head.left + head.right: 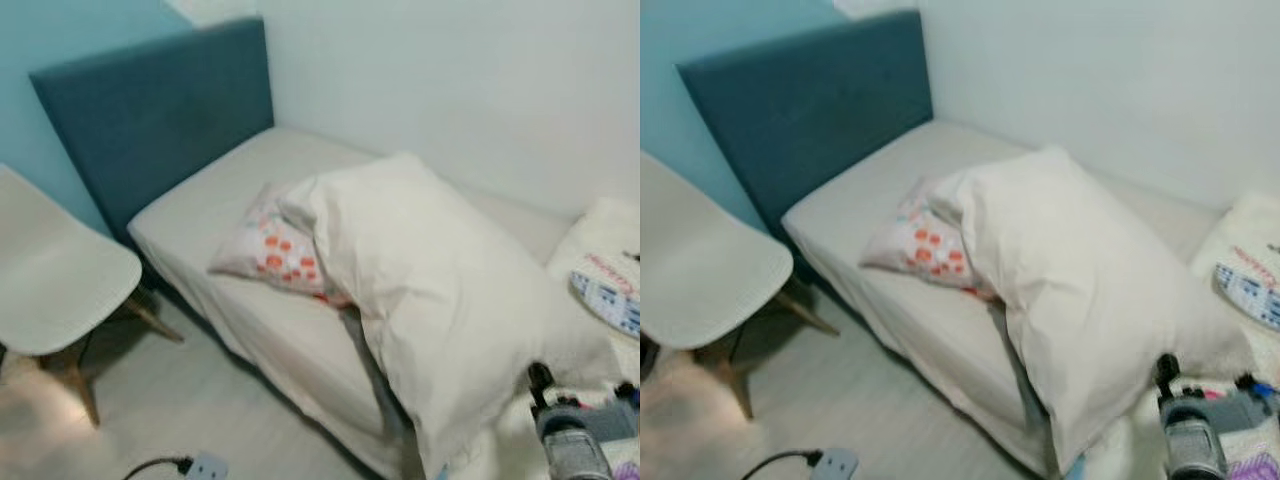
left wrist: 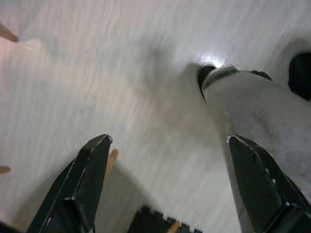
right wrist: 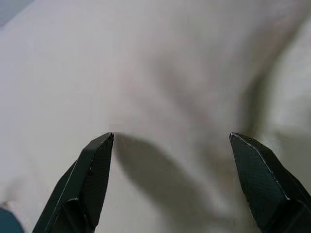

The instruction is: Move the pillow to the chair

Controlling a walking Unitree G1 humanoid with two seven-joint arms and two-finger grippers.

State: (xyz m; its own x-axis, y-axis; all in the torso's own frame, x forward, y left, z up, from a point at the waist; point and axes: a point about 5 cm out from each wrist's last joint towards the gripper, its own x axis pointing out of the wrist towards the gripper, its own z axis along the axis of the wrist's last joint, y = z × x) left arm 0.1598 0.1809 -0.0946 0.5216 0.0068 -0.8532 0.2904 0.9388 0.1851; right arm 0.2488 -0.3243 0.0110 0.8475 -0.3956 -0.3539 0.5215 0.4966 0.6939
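Your target is the pillow (image 1: 440,300), a large white one lying on the bed (image 1: 220,200). Its long axis runs diagonally, from the far end near the headboard (image 1: 150,110) down toward the robot's right. Its near corner hangs over the bed's front edge. Its far end rests on a small patterned cushion (image 1: 275,250), so do not confuse the two.

The right gripper (image 3: 170,138) is the nearer one. In the right wrist view its two fingers are spread wide, with nothing between them, and they aim straight at pale pillow fabric close ahead. In the head views the right arm (image 1: 570,440) shows at the lower right, just beside the pillow's near end.

The left gripper (image 2: 167,141) is also spread wide and empty. It points down at the floor (image 1: 200,400), with the robot's own leg (image 2: 262,121) beside it. It is well apart from the pillow.

The chair (image 1: 55,270) stands to the robot's left, near the head of the bed and apart from it. The pillow therefore lies between the right gripper and the chair.

Judgement: take the near end with the right gripper, since it already faces the fabric. The carry then runs leftward, roughly along the pillow's own axis. Expect the soft pillow to sag and possibly drag the cushion.

Note the power strip (image 1: 205,467) on the floor along the path.
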